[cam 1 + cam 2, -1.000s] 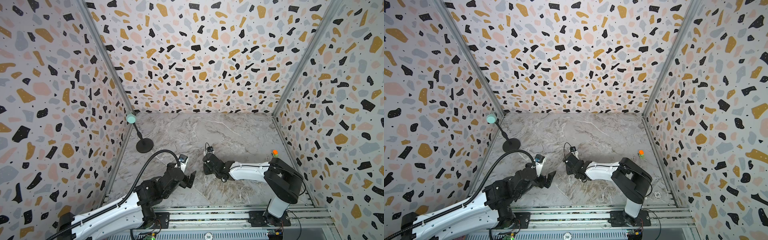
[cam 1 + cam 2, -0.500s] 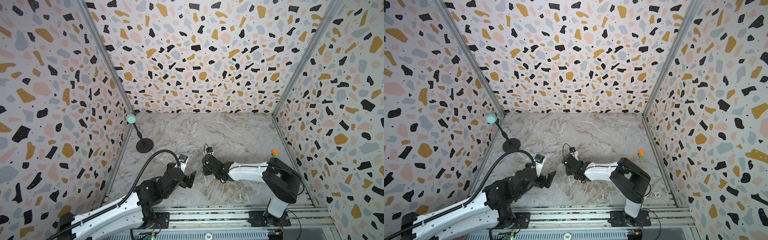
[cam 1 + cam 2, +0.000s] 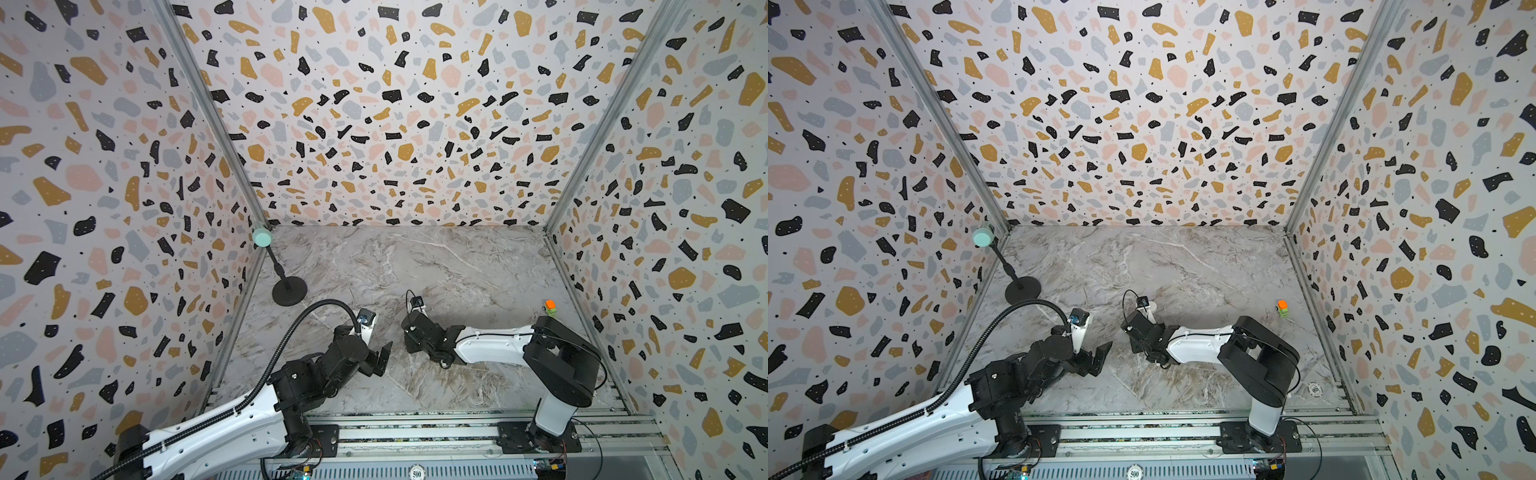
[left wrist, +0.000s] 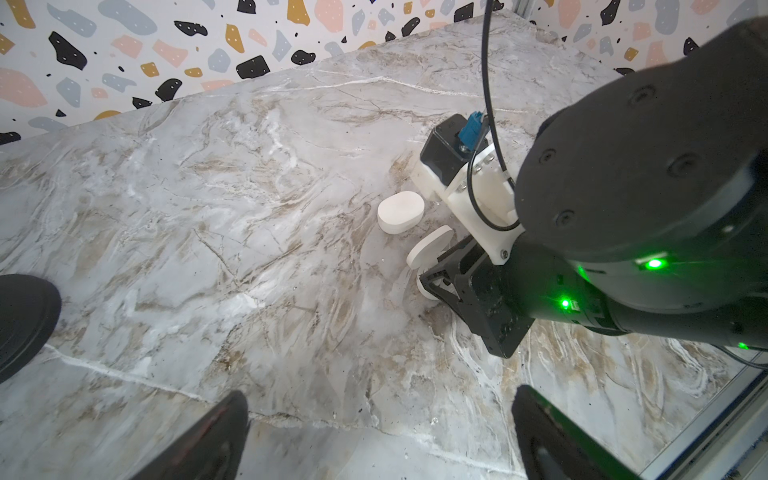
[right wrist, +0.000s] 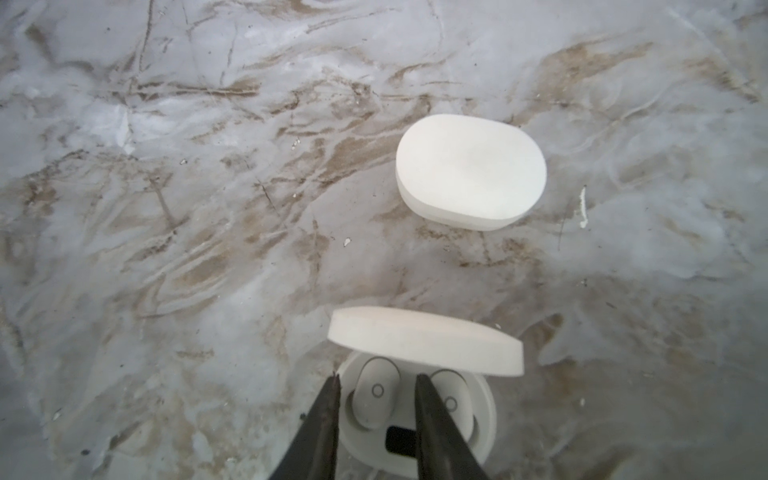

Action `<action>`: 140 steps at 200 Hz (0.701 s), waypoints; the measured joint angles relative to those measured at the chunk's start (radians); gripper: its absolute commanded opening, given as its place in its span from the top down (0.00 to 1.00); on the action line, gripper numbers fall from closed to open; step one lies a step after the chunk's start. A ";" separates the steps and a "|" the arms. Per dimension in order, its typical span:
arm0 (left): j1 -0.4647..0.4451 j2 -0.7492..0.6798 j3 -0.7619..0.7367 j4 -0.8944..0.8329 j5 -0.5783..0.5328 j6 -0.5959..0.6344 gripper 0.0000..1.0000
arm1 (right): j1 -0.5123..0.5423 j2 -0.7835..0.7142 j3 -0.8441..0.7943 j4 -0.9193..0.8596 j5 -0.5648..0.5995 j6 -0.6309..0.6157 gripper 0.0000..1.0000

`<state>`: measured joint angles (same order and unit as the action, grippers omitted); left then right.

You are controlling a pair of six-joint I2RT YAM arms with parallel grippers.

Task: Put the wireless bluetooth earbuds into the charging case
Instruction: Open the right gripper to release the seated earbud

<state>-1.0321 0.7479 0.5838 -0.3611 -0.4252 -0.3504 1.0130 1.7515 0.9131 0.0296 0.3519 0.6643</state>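
Note:
In the right wrist view a white charging case [image 5: 486, 411] lies on the marble with its lid [image 5: 424, 338] raised. Two white earbuds sit in its sockets. One earbud [image 5: 376, 392] lies between the fingers of my right gripper [image 5: 377, 384], whose jaws stand slightly apart with a thin gap on each side. The other earbud [image 5: 451, 401] sits just outside one finger. A second white oval case [image 5: 469, 172] lies closed just beyond. In the left wrist view my left gripper [image 4: 380, 440] hovers wide open over bare marble, short of both cases [image 4: 401, 212].
A black stand with a mint-green head [image 3: 289, 291] stands by the left wall. A small orange and green toy [image 3: 550, 306] sits near the right wall. A poker chip [image 3: 1315, 389] lies at the front right. Patterned walls close three sides, and a metal rail [image 3: 415, 432] runs along the front.
The right gripper's jaws have parted a little around the seated earbud, and the right wrist has shifted slightly left. The left arm has not moved.

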 measured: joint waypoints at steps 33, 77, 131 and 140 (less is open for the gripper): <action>0.000 0.000 0.000 0.000 0.001 0.001 0.00 | 0.004 0.000 0.000 -0.001 0.002 0.003 0.64; 0.000 0.000 0.000 0.000 0.002 0.003 0.00 | 0.006 -0.018 0.000 -0.016 0.000 0.011 0.56; 0.000 0.000 0.000 0.000 0.002 0.003 0.00 | 0.006 -0.119 0.000 -0.031 -0.042 0.034 0.42; 0.000 0.000 0.000 0.000 0.002 0.003 0.00 | 0.003 -0.138 0.000 -0.034 -0.050 0.037 0.38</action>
<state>-1.0321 0.7479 0.5838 -0.3607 -0.4232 -0.3477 1.0161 1.6135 0.9131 -0.0040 0.3016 0.7013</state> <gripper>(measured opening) 0.996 0.581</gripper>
